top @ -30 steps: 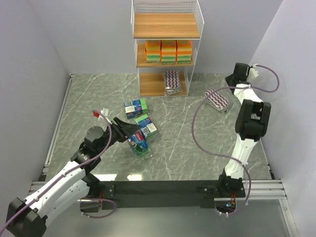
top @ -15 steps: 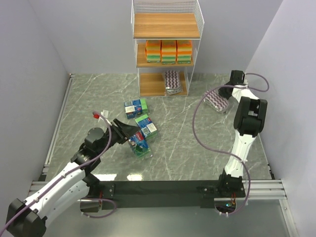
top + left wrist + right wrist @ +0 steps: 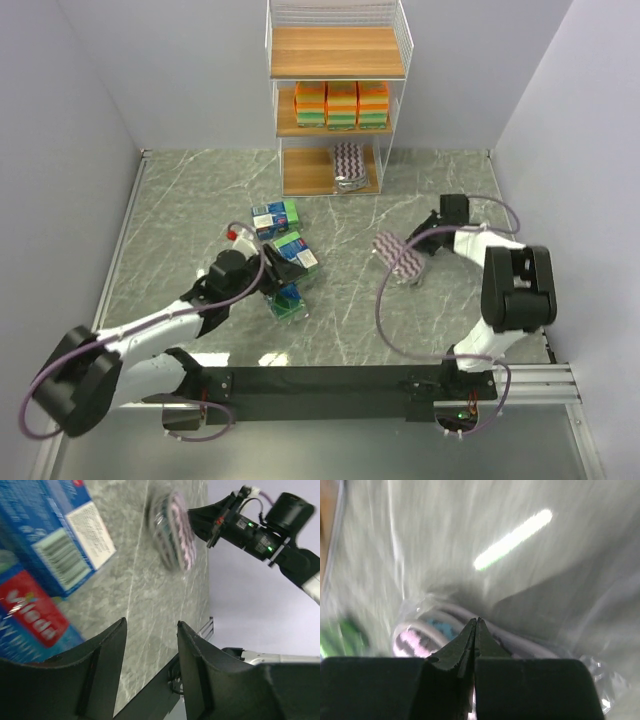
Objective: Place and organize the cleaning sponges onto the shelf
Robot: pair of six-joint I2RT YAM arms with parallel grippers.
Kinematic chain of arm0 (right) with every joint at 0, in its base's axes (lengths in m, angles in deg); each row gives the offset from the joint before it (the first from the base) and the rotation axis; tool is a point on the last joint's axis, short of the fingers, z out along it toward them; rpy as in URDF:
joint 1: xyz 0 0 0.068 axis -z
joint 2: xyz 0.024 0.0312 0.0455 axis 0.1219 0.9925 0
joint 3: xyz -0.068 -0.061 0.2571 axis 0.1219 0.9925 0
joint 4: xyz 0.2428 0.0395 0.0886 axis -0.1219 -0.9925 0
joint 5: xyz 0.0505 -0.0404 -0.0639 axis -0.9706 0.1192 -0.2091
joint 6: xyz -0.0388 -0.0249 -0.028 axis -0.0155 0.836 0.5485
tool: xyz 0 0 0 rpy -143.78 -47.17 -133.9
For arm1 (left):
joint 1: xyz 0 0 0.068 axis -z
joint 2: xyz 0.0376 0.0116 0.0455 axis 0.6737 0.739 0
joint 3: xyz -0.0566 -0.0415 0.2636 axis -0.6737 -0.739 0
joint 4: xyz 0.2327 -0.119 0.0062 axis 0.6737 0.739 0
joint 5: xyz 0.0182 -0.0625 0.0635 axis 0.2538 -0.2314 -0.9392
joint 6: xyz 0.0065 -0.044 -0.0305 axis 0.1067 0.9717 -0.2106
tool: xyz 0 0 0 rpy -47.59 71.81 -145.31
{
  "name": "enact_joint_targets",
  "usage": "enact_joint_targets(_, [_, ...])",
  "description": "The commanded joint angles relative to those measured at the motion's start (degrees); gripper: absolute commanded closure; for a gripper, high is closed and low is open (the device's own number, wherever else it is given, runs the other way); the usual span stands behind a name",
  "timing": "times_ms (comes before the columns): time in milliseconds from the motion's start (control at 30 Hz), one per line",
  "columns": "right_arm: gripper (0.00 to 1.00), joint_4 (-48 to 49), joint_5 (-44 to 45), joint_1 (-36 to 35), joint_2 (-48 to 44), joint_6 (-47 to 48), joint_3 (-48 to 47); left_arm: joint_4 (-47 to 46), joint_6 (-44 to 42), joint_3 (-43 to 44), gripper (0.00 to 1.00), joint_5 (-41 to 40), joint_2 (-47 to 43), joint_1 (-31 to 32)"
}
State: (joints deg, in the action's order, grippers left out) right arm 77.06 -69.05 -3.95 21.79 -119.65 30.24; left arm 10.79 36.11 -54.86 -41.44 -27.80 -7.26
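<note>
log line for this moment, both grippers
left gripper: open, near blue pack | right gripper: shut on striped pad | shelf: orange blocks on middle tier

Striped pad (image 3: pixel 417 632) is being seen end-on in the right wrist view, with its stripes barely being made out. A green patch (image 3: pixel 342 635) at that view's left edge is not being identified. Blue-green packs (image 3: pixel 47 540) are being cropped by the left wrist view's top and left edges. From above, the left gripper (image 3: pixel 278 283) fingertips are being lost against those packs, too small to separate.
</note>
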Motion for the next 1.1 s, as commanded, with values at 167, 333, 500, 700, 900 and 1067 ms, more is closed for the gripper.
enact_joint_targets(167, [1.0,2.8,-6.7,-6.7,-14.8,2.5,11.9,-8.1,-3.7,14.1,0.53,4.1,16.9,5.2])
enact_joint_targets(333, [1.0,-1.4,-9.6,-6.7,-14.3,11.5,10.6,0.0,-11.4,27.5,0.54,10.7,26.7,6.3])
enact_joint_targets(500, [1.0,-3.3,-13.4,-6.7,-10.6,16.4,8.8,17.3,-26.4,42.3,0.52,12.9,38.8,6.2])
enact_joint_targets(700, [1.0,-4.3,-15.7,-6.9,-10.1,18.7,8.2,34.8,-40.5,57.3,0.51,10.4,47.1,5.5])
enact_joint_targets(900, [1.0,-4.9,-15.7,-6.9,-10.5,19.4,8.0,37.2,-44.7,58.3,0.44,14.0,49.1,3.7])
enact_joint_targets(1067, [1.0,-4.6,-15.7,-6.9,-10.1,18.9,8.3,34.4,-45.3,58.3,0.39,20.9,51.9,3.7])
